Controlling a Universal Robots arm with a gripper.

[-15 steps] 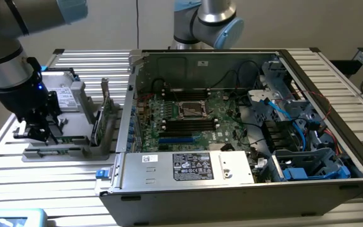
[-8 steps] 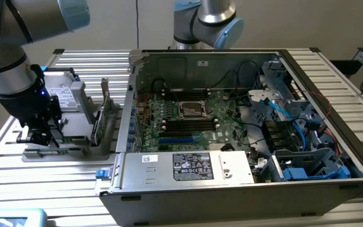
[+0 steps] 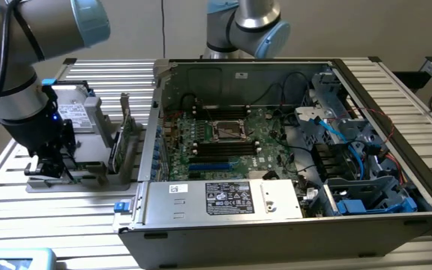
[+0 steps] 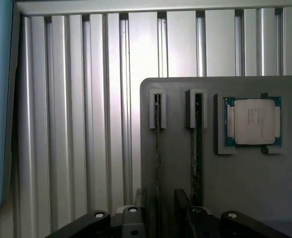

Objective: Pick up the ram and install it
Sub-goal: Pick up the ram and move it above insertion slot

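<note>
A robot arm's claw [image 3: 54, 171] hangs low over a grey holder [image 4: 175, 99] on a slatted metal table [image 4: 106, 99]. Its two fingers [image 4: 181, 203] stand apart, one on each side of the ram [image 4: 157, 144]. The ram is a thin stick standing on edge in a slot directly beneath the claw. Nothing looks clamped, though the fingertips are partly cut off, so contact is uncertain.

The holder keeps boards upright so their top edges are free to pinch. It has two slots, each with one board. The second board [image 4: 197, 148] sits just beside the claw, and one square silver processor [image 4: 253, 121] lies flat in a recess beyond it. Well apart from the claw, one computer case [image 3: 291, 225] lies open on its side, with its motherboard [image 3: 231, 140] facing up to receive parts.
</note>
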